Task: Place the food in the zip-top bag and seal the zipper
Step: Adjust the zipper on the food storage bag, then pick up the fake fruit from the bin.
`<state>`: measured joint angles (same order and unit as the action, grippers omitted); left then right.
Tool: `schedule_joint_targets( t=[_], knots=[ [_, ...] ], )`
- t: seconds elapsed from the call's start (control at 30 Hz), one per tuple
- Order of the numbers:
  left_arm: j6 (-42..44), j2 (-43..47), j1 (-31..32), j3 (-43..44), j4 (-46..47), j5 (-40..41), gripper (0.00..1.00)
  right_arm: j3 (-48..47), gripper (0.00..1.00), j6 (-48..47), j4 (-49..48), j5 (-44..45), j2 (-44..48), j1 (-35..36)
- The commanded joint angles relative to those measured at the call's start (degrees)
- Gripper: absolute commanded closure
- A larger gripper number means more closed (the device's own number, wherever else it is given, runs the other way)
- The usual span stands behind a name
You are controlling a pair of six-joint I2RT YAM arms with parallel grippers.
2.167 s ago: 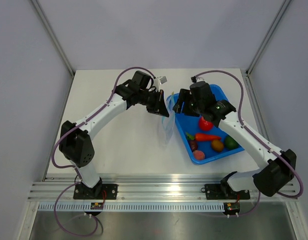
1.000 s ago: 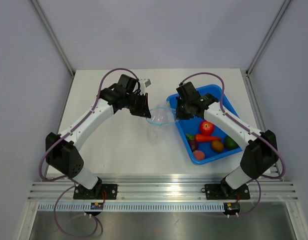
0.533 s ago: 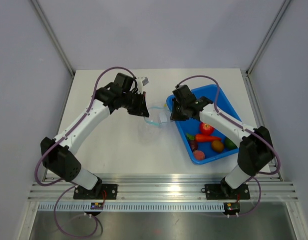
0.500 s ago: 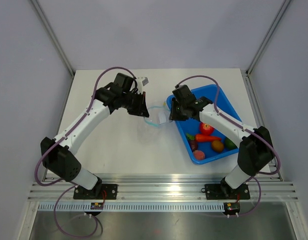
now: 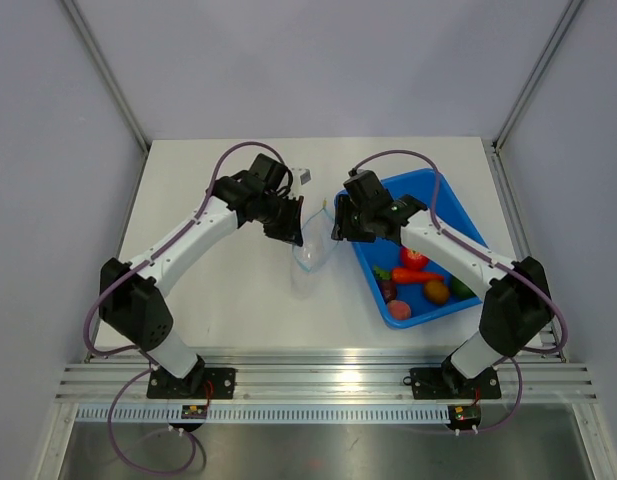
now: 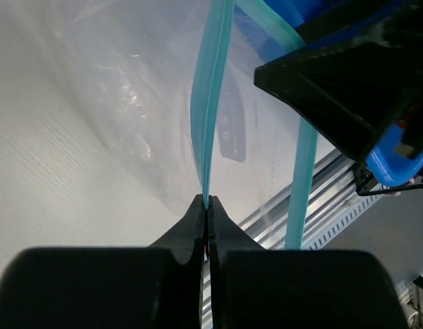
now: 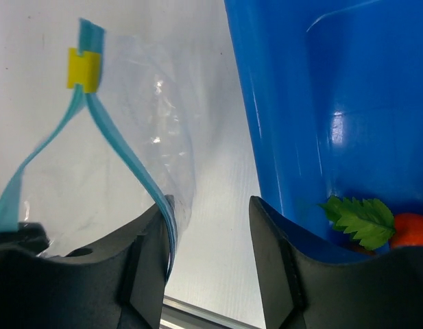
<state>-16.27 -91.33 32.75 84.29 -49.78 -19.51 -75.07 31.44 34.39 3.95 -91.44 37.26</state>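
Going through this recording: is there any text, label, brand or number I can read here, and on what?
No text can be read in any view.
Yellow clip on the zipper: plain, no print.
Small boards at the arm bases: too small to tell any marking.

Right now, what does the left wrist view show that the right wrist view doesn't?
Left wrist only: the left claw shut on one teal zipper strip, and the metal rail. Right wrist only: a yellow tab on the zipper, a green leaf and red toy food. Both: the open right claw, the clear zip-top bag, the blue tray.
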Motion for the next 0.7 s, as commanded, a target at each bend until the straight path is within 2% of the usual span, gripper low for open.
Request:
schedule_joint_targets(
  t=[0.0,0.47,0.53,0.63,0.67],
  knots=[
    [1.16,-0.78,0.29,1.49,0.12,2.63,1.00,-0.43,0.44,0.46,-0.29,1.41,4.51,0.89],
    [0.98,-1.48,1.44,4.21,-1.28,4.65,1.00,-1.57,0.40,0.46,2.17,1.85,9.95,0.89],
    [1.16,-1.66,1.70,4.91,-1.98,5.71,1.00,-1.31,0.36,0.20,3.30,4.48,12.50,0.89],
    [1.24,-1.92,1.96,5.79,-2.60,6.94,1.00,-0.70,0.29,-0.32,8.03,15.36,15.66,-0.07],
    [1.24,-2.01,2.05,5.88,-2.69,6.94,1.00,-0.35,0.25,-0.41,9.19,17.74,16.11,-3.64]
  ],
)
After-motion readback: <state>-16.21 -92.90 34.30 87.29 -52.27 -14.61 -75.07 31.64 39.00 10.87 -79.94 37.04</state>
